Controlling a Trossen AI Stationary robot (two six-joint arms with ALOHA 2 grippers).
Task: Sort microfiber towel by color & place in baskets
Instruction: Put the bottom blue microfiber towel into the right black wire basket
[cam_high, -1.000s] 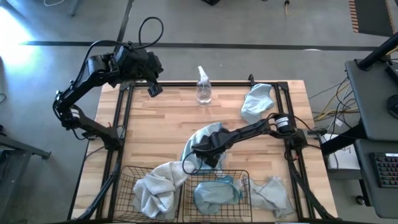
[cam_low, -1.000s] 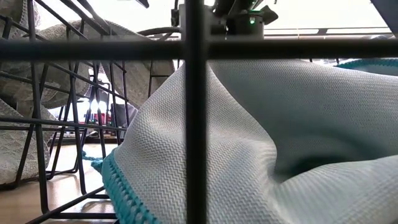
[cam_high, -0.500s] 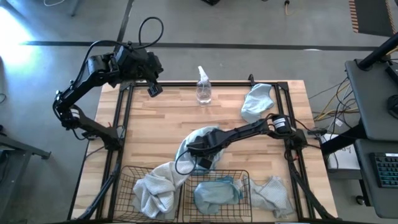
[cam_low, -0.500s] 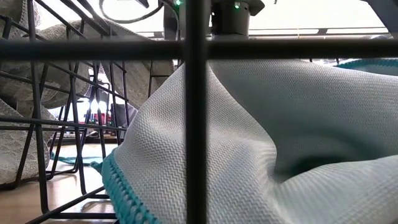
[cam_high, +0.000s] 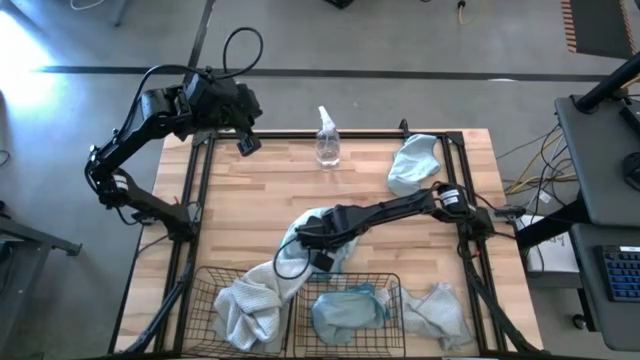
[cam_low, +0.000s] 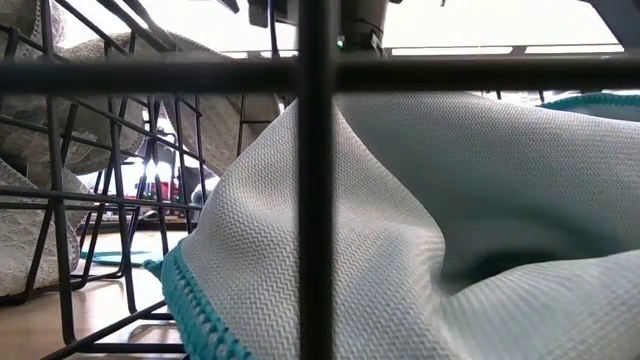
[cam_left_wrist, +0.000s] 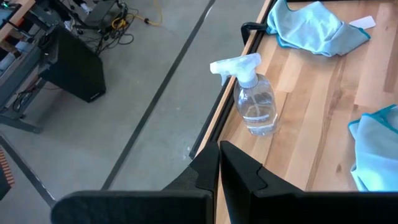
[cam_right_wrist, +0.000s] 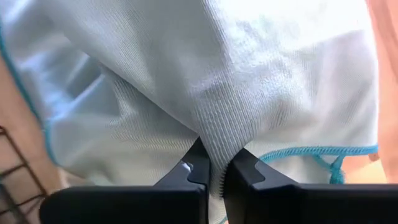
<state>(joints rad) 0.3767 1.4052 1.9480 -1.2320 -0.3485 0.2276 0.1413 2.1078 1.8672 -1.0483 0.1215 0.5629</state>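
A light blue microfiber towel (cam_high: 297, 222) lies bunched at the table's middle, and my right gripper (cam_high: 304, 238) is shut on it. Along the near edge stand two black wire baskets. The left basket (cam_high: 205, 290) holds a pale grey-white towel (cam_high: 245, 305); the right basket (cam_high: 392, 290) holds a light blue towel (cam_high: 348, 308) (cam_low: 450, 220). Another blue towel (cam_high: 413, 163) lies at the far right. A pale towel (cam_high: 437, 310) lies right of the baskets. My left gripper (cam_high: 246, 142) hangs shut over the far left corner, holding nothing. My right gripper pinches a raised fold of the light blue towel (cam_right_wrist: 214, 146) between its two fingers (cam_right_wrist: 198, 168). The fingers come from above, slanting from the table's right. The rest of the towel lies slack on the table, its teal hem (cam_right_wrist: 311, 151) beside the fingers.
A clear spray bottle (cam_high: 327, 140) (cam_left_wrist: 255, 107) stands at the far edge's middle. The black table frame (cam_high: 195, 190) runs along the left and right sides. Bare wood lies between the bottle and the middle towel.
My right gripper has moved toward the table's left edge over the light blue towel and has shut on a fold of it. The towel's left part has bunched up toward the left; the towel stays on the table.
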